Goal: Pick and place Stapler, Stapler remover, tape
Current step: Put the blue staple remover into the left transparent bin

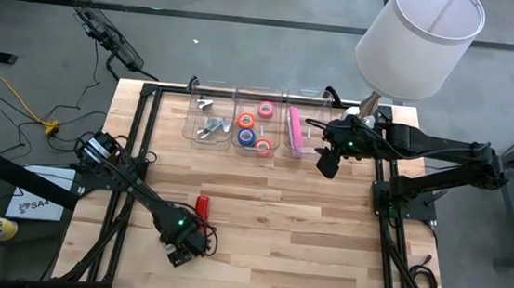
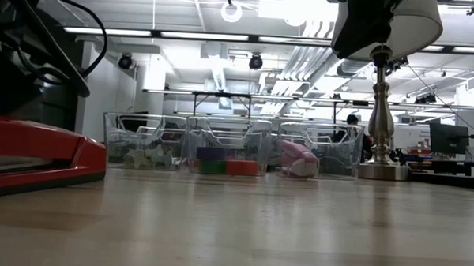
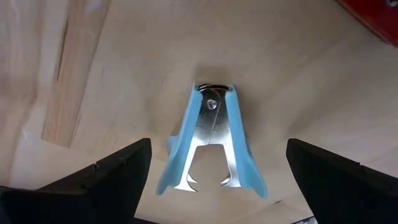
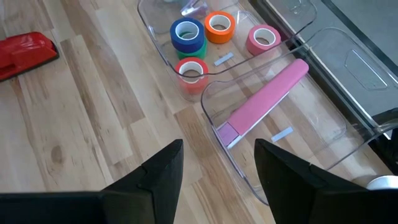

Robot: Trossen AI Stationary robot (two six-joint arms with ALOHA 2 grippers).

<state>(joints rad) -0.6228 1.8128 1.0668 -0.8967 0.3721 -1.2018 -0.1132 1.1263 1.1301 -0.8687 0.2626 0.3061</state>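
Wooden tabletop under me, plank grain running across. Three clear bins stand in a row at its far edge: one with silvery metal claws, the middle one with the tape rolls — blue on green, orange, pink, red — and the last with a pink stapler lying along its floor. A lamp with a white shade stands just beyond my right arm. My right fingers hang part-open, holding nothing, over the near rim of the pink stapler's bin, the stapler just ahead of the tips. A red stapler lies on the open wood, near my left arm. My left fingers are spread wide and empty, poised low with the blue-handled staple remover lying flat on the boards between them, its metal claws pointing back toward my wrist, touching neither finger.
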